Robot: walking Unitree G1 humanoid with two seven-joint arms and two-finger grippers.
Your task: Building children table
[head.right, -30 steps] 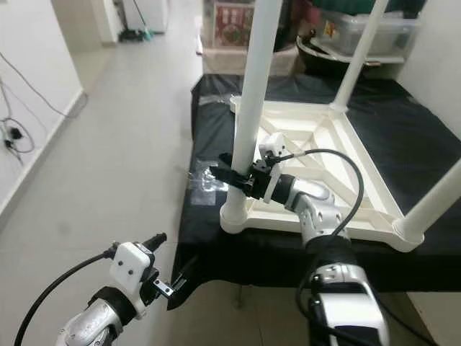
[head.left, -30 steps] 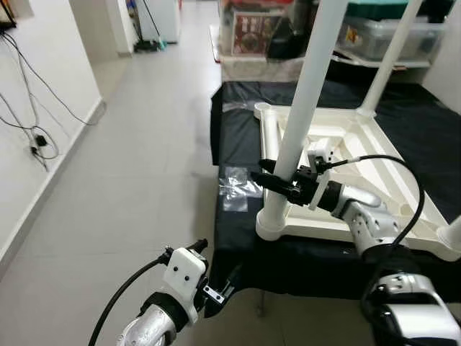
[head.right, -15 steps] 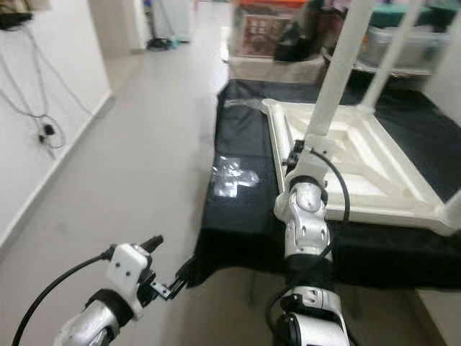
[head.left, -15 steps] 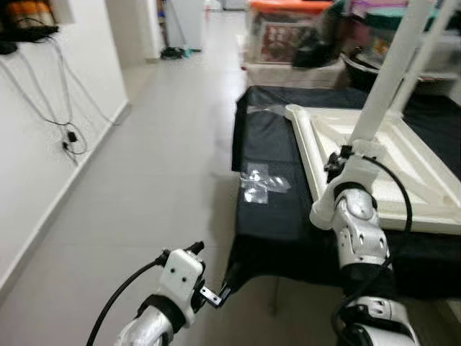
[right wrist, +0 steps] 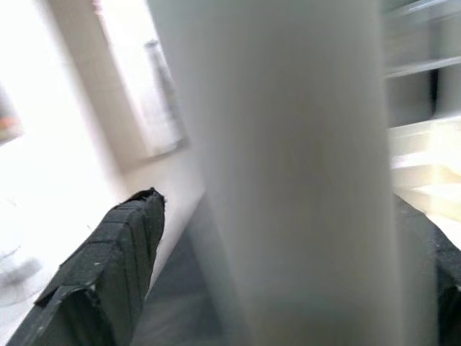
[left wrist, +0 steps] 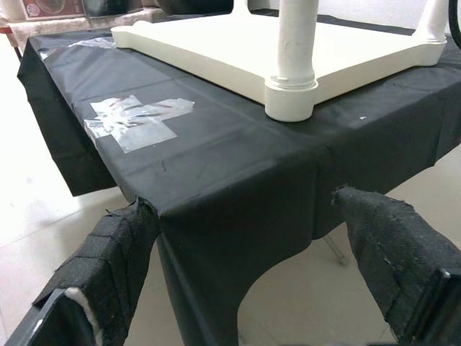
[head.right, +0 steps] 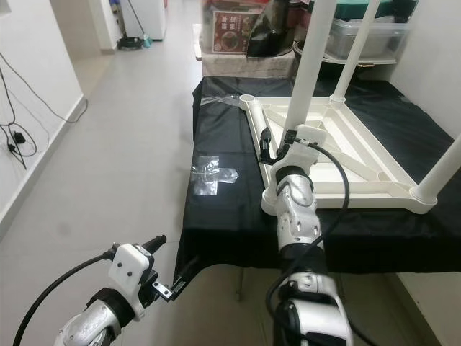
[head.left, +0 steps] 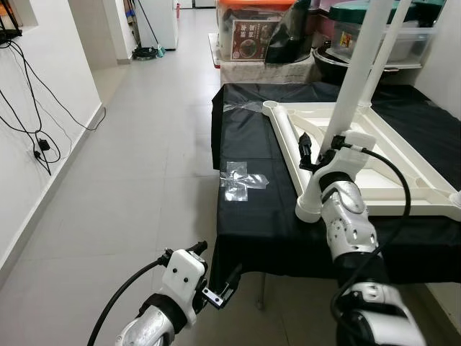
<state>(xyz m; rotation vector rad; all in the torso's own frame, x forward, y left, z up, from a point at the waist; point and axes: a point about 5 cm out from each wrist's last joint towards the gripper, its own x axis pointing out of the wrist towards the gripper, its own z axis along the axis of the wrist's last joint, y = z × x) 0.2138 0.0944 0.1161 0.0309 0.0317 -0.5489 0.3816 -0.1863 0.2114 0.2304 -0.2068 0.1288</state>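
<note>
The children's table (head.left: 374, 155) lies upside down on the black-draped bench (head.left: 259, 209). The right end effector (head.left: 311, 148) straddles its near white leg (head.left: 344, 108), fingers apart. That leg looks stiff, light and smooth; grip low, near the socket. The left end effector (head.left: 220, 288) hangs parted.

A black cloth (head.left: 266, 209) covers the stand. Clear plastic wrap (head.left: 241, 180) lies on it. Storage boxes (head.left: 259, 36) stand behind, and wall cables (head.left: 36, 137) hang nearby.
</note>
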